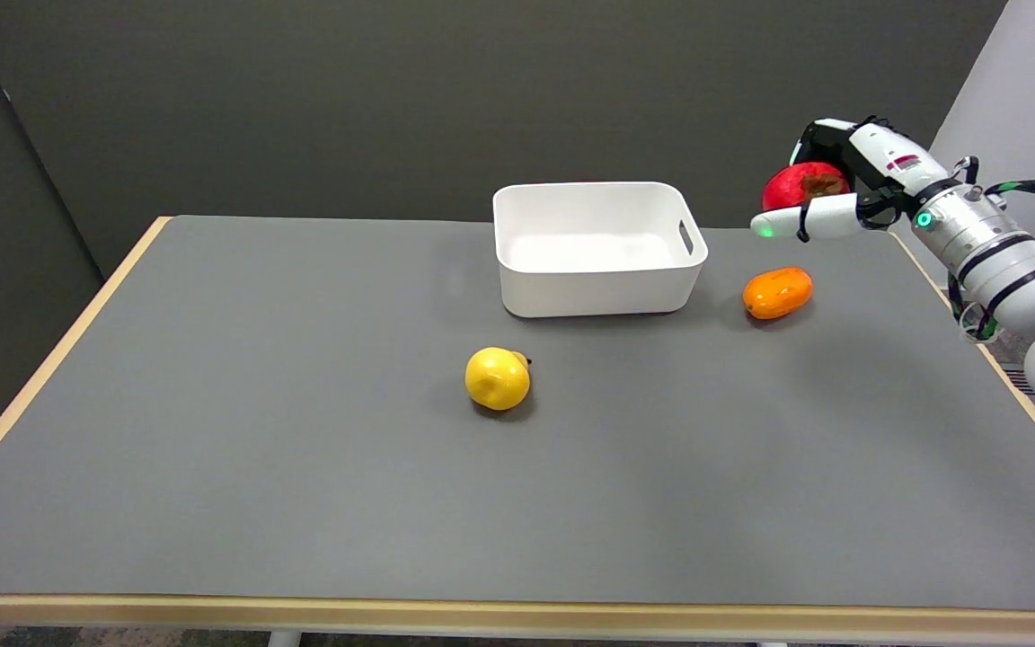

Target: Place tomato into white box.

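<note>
Head view, right hand gripping round red tomato, brownish top patch, aloft beside white box

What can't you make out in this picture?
- Tomato, head view: its far side is hidden by the right hand.
- White box: near inner floor hidden by its front wall.
- Right arm: cut off by the picture's right edge.

We see the round red tomato held aloft over the table's far right part; the white rectangular plastic box sits upright near the far edge.
</note>
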